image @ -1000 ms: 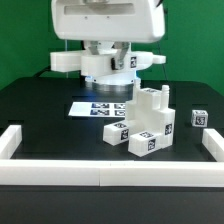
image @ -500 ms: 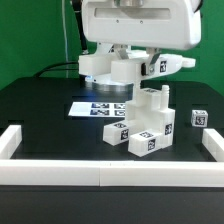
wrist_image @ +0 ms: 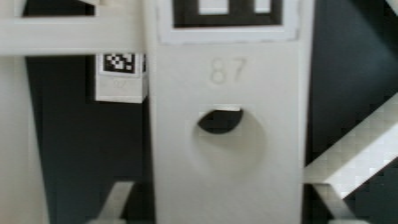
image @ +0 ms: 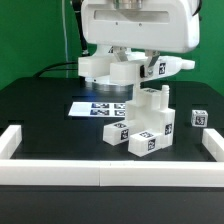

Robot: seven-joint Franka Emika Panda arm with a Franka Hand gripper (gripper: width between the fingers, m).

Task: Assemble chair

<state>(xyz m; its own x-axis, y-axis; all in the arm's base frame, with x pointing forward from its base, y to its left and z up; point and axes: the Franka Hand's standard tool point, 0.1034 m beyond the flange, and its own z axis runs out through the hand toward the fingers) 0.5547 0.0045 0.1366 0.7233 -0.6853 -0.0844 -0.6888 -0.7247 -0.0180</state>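
Exterior view: hand grips a chair slab above the joined blocks.

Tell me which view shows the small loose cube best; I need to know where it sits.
The exterior view: the small cube sits alone on the black table, to the exterior view's right of the joined chair parts, apart from them. The wrist view shows no recognisable cube, mostly a close white slab.

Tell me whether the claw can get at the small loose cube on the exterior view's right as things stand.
Probably not yet. The cube stands alone, clear of the stacked parts, with nothing above it, but the claw looks shut on a white slab held aloft.
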